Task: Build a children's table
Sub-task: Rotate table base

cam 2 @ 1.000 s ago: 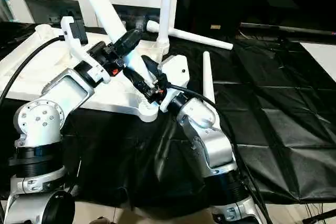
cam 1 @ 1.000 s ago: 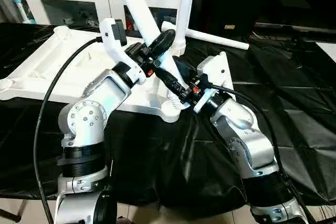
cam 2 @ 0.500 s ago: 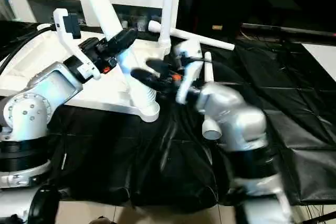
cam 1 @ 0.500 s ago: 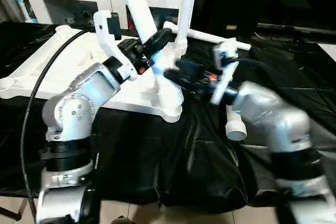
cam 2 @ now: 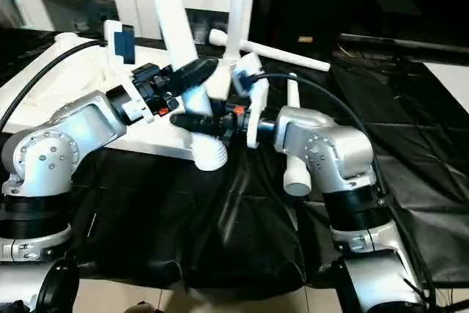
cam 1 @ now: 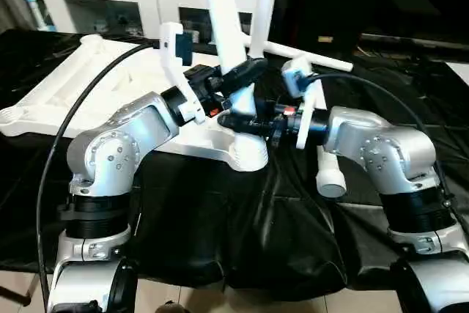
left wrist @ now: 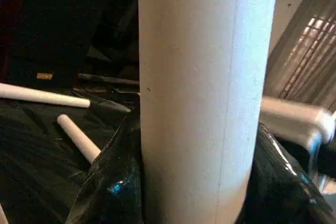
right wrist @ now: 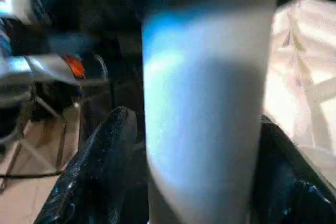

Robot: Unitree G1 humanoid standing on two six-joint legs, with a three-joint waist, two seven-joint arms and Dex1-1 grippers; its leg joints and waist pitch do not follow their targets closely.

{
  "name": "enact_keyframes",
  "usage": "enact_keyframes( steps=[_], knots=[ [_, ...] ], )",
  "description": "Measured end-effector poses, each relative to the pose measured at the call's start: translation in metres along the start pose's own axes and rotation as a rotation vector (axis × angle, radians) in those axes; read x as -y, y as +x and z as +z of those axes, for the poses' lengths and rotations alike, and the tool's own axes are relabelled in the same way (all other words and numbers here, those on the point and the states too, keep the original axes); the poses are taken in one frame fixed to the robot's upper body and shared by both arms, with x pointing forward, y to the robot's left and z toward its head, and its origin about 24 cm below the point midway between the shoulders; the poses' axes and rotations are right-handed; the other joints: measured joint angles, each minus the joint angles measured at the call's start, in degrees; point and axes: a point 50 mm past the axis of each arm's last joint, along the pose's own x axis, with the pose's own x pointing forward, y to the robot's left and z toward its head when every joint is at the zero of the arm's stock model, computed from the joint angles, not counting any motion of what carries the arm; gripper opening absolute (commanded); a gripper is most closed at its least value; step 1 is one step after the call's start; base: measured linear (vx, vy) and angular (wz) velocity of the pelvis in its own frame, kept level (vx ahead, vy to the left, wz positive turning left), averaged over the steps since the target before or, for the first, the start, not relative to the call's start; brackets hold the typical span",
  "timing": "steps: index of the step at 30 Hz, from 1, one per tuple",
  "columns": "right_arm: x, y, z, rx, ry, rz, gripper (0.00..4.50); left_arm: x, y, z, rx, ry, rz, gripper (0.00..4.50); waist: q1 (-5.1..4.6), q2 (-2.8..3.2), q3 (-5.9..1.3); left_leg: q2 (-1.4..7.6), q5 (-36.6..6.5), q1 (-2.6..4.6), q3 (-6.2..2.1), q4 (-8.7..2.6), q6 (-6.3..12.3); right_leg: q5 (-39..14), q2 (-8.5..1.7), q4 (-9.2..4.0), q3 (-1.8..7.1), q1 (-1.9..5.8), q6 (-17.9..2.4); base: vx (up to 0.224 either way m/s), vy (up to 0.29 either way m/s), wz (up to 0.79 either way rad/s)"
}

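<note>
Two end effectors meet on one leg (cam 1: 223, 27) that is held tilted, its lower end free, in front of the near corner of the upturned tabletop (cam 1: 88, 86): the left end effector (cam 1: 242, 78) clamps its shaft, and the right end effector (cam 1: 238, 121) straddles it lower down, fingers (right wrist: 100, 166) slightly parted either side. Another leg (cam 1: 327, 159) lies beside that corner on the black-covered worktop (cam 1: 410, 130).

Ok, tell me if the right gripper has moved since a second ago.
Yes. The right gripper has swung round: it now reaches the leg sideways just above its free lower end, not from below.
</note>
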Motion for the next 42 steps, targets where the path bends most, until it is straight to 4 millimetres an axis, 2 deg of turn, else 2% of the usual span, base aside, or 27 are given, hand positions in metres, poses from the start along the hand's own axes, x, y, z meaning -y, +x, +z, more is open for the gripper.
enact_keyframes(
  steps=[4,10,18,34,35,38,40,42],
  knots=[
    [0.001,0.002,-0.004,-0.022,0.005,-0.004,2.89,0.004,-0.003,0.003,-0.005,0.019,-0.052,1.9,0.03,-0.09,0.0,0.0,0.0,-0.01,0.0,0.01,0.0,0.0,-0.01,0.0,0.0,0.0,0.0,0.0,0.0,0.0],
    [-0.007,0.004,-0.004,-0.033,0.015,0.103,2.89,0.011,-0.015,0.007,-0.032,0.079,-0.188,1.89,-0.06,-0.1,0.0,0.01,0.0,0.0,0.0,0.0,0.0,0.0,-0.01,0.01,-0.01,-0.01,0.0,0.0,0.0,0.0],
    [-0.017,-0.013,0.001,-0.071,-0.01,0.23,2.89,0.013,-0.031,0.007,-0.137,0.103,-0.328,1.89,0.18,-0.18,-0.05,0.02,0.01,0.05,0.0,0.04,0.01,0.03,-0.02,0.03,0.02,0.05,0.01,0.0,0.0,0.0],
    [-0.021,-0.009,-0.005,-0.094,0.013,0.269,2.89,0.015,-0.027,0.002,-0.109,0.047,-0.392,1.89,0.1,-0.21,-0.07,0.02,0.03,0.06,0.0,0.04,-0.01,0.05,-0.02,0.06,-0.01,0.04,-0.01,0.0,0.0,0.0],
    [-0.021,-0.008,-0.005,-0.092,0.015,0.27,2.63,0.015,-0.027,0.002,-0.11,0.047,-0.392,1.89,0.1,-0.21,-0.07,0.02,0.03,0.07,0.0,0.04,-0.01,0.05,-0.02,0.06,0.0,0.04,-0.01,0.0,0.0,0.0],
    [-0.022,-0.006,-0.006,-0.09,0.023,0.278,2.56,0.015,-0.028,0.003,-0.111,0.052,-0.388,1.89,0.09,-0.21,-0.07,0.02,0.03,0.07,0.0,0.05,-0.01,0.05,-0.02,0.06,0.0,0.04,-0.01,0.0,0.0,0.0],
    [-0.022,-0.006,-0.006,-0.089,0.024,0.28,2.24,0.015,-0.028,0.003,-0.112,0.053,-0.387,1.89,0.1,-0.21,-0.07,0.02,0.03,0.06,0.0,0.05,-0.01,0.05,-0.02,0.06,0.0,0.04,-0.01,0.0,0.0,0.0],
    [-0.023,-0.005,-0.006,-0.088,0.023,0.283,2.13,0.014,-0.028,0.003,-0.114,0.052,-0.383,1.89,0.1,-0.21,-0.07,0.02,0.03,0.07,0.0,0.05,-0.01,0.05,-0.02,0.06,0.0,0.04,-0.01,0.0,0.0,0.0]
  ],
)
